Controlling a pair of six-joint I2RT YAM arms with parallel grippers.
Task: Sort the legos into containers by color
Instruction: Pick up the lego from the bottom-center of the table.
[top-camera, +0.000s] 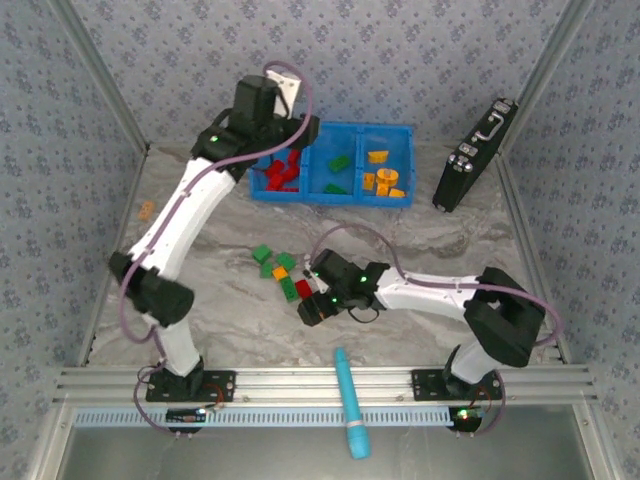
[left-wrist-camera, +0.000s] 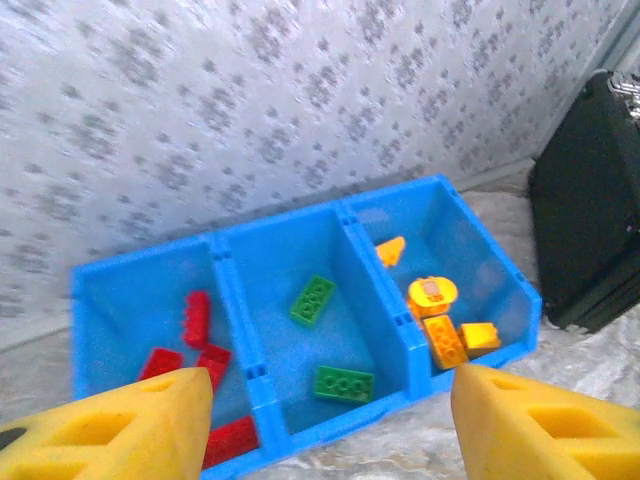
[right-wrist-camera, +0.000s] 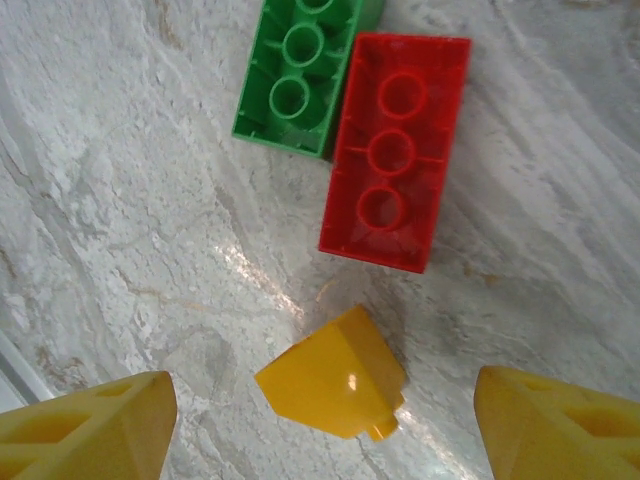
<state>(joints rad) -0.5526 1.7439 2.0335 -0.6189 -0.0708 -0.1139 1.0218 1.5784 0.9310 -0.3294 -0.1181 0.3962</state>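
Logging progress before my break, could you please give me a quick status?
Left hand open, empty, facing blue bin. Right hand open above yellow brick on table; red brick and green brick nearby. Nothing blocking.

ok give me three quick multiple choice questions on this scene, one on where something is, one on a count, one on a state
1. Where does the teal pen lie?
A. in the bin
B. across the near rail, between the arm bases
C. against the black box

2. How many green bricks are in the middle compartment?
A. none
B. two
C. five

3. How do the right jaws stand?
A. shut on a red brick
B. shut on a green brick
C. open, with a yellow brick lying free on the table

Answers:
1 B, the top view shows it crossing the rail.
2 B, the left wrist view shows two in that compartment.
3 C, the right wrist view shows the fingers far apart with nothing gripped.
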